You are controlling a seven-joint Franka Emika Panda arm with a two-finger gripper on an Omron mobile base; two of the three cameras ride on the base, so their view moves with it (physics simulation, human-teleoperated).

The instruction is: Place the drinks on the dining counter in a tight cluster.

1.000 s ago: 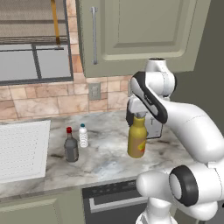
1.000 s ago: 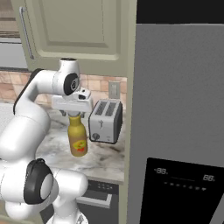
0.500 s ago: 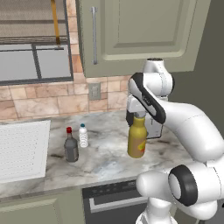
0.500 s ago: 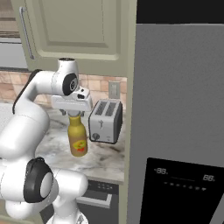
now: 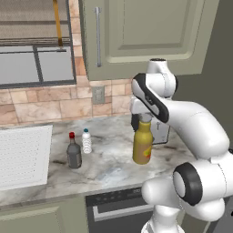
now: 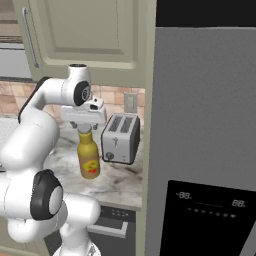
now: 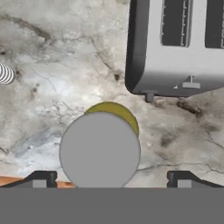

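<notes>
Marble worktop (image 5: 41,175) beside the toaster (image 6: 119,138) carries all three bottles: the yellow one (image 5: 142,144) by the toaster, the dark one (image 5: 73,152) and the clear one (image 5: 86,141) together further left. The gripper (image 7: 112,177) hangs right over the yellow bottle's grey cap (image 7: 99,151), jaws spread wide with nothing between them. It looks like the reach for the first pick, so next it should drop and close on the neck.

fridge panel (image 6: 210,200): pale display digits, roughly "88", barely legible.
</notes>
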